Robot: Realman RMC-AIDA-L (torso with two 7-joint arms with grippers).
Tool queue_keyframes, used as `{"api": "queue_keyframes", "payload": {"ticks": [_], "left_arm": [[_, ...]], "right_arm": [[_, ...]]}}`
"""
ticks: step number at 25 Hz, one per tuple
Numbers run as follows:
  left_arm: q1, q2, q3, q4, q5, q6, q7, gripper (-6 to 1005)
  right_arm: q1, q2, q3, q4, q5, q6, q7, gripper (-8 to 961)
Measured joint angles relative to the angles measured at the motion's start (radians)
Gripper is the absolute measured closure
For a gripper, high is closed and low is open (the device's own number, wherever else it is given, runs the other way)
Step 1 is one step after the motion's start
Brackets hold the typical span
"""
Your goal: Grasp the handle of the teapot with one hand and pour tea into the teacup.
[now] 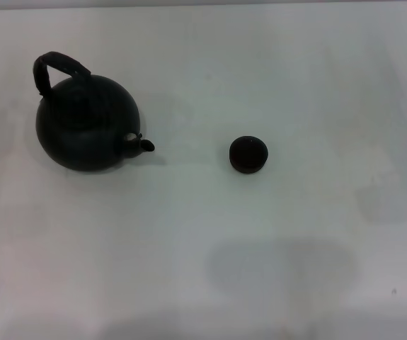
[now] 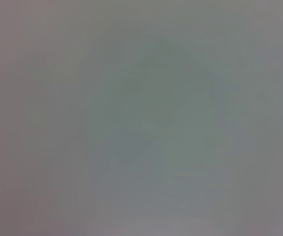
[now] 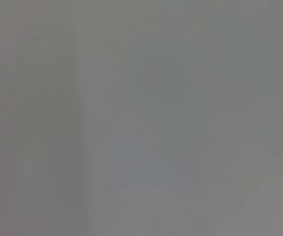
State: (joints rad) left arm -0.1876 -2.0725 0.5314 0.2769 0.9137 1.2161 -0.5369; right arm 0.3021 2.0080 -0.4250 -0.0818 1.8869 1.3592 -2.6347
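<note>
The round matte black teapot (image 1: 85, 126) stands upright on the white table at the left of the head view. Its black arched handle (image 1: 56, 67) rises over its top, leaning to the far left. Its short spout (image 1: 141, 144) points right toward the teacup (image 1: 248, 154), a small dark round cup standing apart from the pot near the table's middle. Neither gripper shows in the head view. Both wrist views show only a plain grey surface, with no fingers and no objects.
The white table (image 1: 302, 78) stretches around both objects. Soft shadows lie on it at the front middle (image 1: 281, 265) and at the right (image 1: 383, 202).
</note>
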Motion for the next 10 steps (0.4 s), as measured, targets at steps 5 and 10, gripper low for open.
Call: {"api": "queue_keyframes", "payload": {"ticks": [5,10], "left_arm": [[0.005,0.0,-0.001,0.001,-0.004,0.018,0.001,258],[-0.006,0.002,0.002,-0.006,-0.01,-0.008,0.021,258]], "right_arm": [[0.0,0.0,0.001,-0.007,0.009,0.007,-0.001,128],[0.003,0.0,0.001,-0.003,0.021,0.009,-0.006,128]]}}
